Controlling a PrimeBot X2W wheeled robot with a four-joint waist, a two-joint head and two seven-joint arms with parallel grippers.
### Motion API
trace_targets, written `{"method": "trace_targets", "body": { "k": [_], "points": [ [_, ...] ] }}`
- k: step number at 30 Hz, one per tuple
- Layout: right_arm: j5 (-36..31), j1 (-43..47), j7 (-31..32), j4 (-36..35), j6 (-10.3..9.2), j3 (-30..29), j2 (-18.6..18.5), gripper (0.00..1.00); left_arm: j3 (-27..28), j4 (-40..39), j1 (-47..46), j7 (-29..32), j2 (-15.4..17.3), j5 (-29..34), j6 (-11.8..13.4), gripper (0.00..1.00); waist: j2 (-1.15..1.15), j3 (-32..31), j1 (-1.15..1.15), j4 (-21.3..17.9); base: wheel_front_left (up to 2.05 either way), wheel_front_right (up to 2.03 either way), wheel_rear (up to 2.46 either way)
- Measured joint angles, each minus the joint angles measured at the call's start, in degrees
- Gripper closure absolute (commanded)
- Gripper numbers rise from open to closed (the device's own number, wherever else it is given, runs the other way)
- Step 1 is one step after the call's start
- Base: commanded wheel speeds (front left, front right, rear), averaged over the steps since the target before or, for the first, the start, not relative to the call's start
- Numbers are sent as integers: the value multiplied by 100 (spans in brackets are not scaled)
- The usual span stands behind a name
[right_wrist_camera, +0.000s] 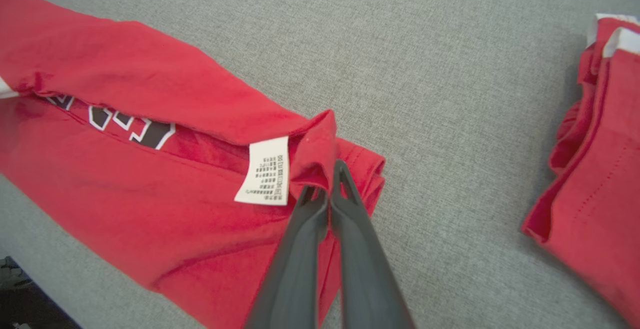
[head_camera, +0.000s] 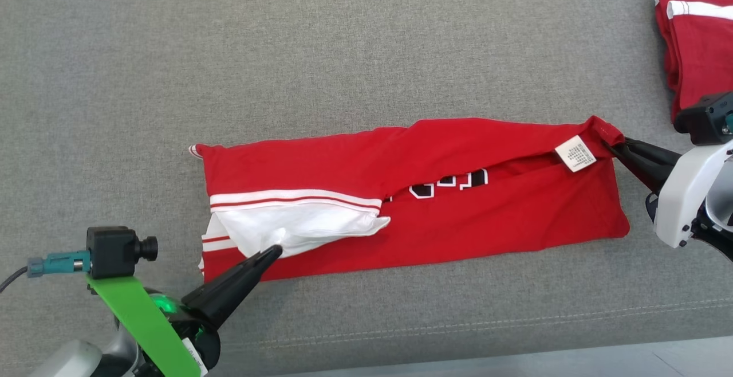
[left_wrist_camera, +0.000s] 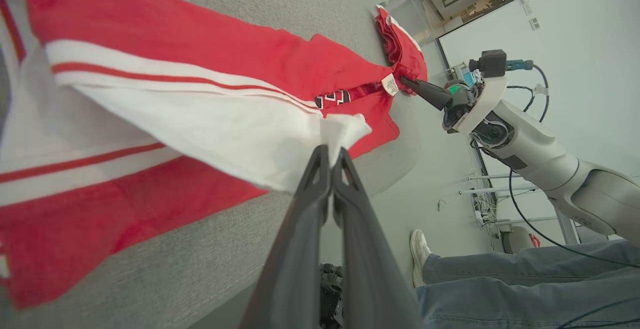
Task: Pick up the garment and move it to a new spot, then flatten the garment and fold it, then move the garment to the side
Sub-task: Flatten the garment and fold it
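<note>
Left hand (head_camera: 276, 249) (low, slanted) pinches garment (head_camera: 487, 222).

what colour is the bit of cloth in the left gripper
White corner of the red garment; best in left wrist view.

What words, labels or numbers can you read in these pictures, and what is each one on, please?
White care label on the red garment: printed rows, too small to read.
Black-and-white lettering on the garment: mostly hidden under a fold, unreadable.
Small signs on the far wall: too blurred to read.
</note>
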Motion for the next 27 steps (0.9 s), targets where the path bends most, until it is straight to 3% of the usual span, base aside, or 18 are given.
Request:
{"method": "trace_targets", "body": {
  "k": [10, 24, 27],
  "points": [
    [-30, 5, 0, -49, -5, -5, -143, 100, -10, 333, 118, 10, 32, -10, 0, 100, 0, -34, 0, 39, 0, 0, 0],
    [-564, -283, -26, 37, -75, 12, -183, 100, -153, 630, 104, 201, 54, -33, 0, 100, 0, 72, 0, 97, 0, 0, 0],
    [-564, -294, -26, 43, -71, 24, -161, 100, -144, 708, 97, 200, 46, -20, 0, 86, 0, 124, 0, 140, 0, 0, 0]
  ]
}}
